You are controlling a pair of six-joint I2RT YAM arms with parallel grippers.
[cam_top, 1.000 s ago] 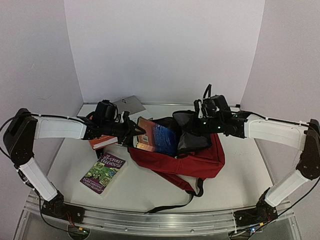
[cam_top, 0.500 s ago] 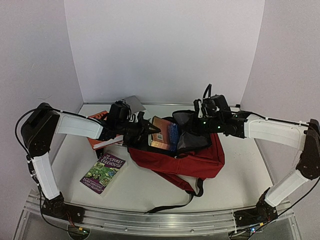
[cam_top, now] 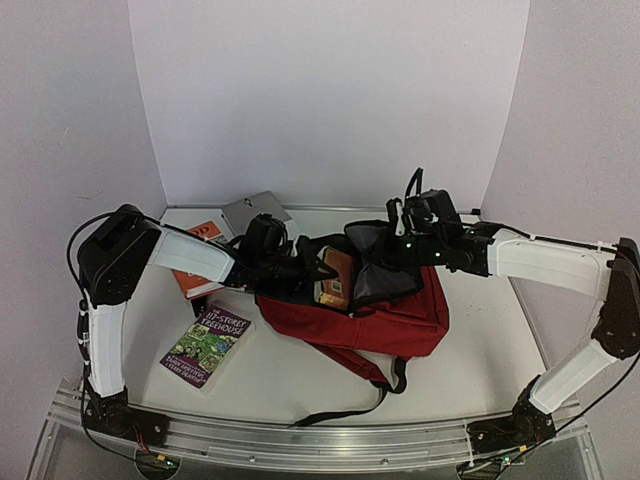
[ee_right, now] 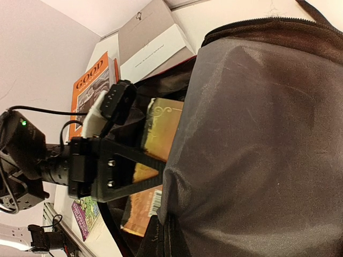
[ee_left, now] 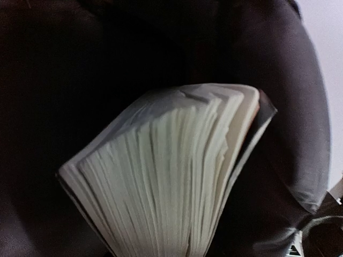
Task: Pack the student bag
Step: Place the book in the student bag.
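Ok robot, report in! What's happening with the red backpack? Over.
Left gripper shut on orange paperback book, book partly inside red fabric backpack. Right gripper shut on backpack's grey lining, mouth held open. No blockage seen.

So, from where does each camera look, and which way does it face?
Top external: above and behind the bases, facing down over the table; both arms show, left gripper holding a book in the student bag, right gripper holding it open.
Left wrist: at the bag's mouth, facing the book's fanned pages; no fingers visible.
Right wrist: beside the grey lining, facing the left gripper; own fingers at the bottom edge.
All share the book.
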